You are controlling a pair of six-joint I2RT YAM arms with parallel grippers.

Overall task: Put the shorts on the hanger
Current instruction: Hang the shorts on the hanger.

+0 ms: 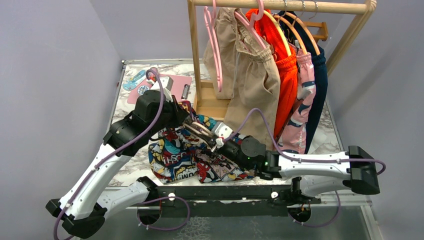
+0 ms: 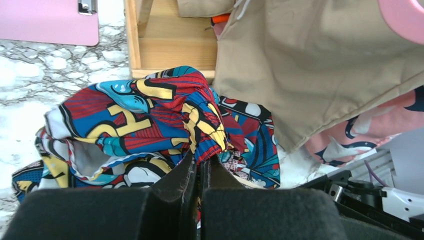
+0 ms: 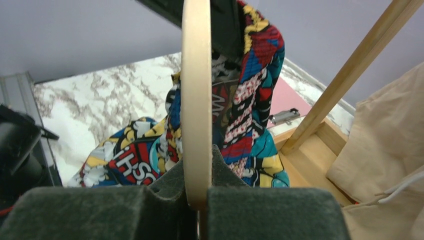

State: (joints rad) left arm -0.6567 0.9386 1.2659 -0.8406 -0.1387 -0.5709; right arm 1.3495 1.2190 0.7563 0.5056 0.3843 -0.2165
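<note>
Right gripper (image 3: pixel 196 172) clamped on hanger (image 3: pixel 196 75), left gripper (image 2: pixel 200 167) pinching shorts (image 2: pixel 145 112), arms (image 1: pixel 100 165) angled inward

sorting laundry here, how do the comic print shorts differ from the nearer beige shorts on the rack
The comic print shorts carry a busy red, blue and yellow pattern; the nearer beige shorts are plain. The comic print shorts sit bunched on the table, pinched by the left gripper; the beige shorts hang from a pink hanger on the wooden rail. Both are soft fabric.

hanger (image 3: pixel 196 100) over shorts (image 1: pixel 175 157) on table (image 1: pixel 127 172), rack (image 1: pixel 212 102) behind, clipboard (image 2: pixel 45 22) behind left
</note>
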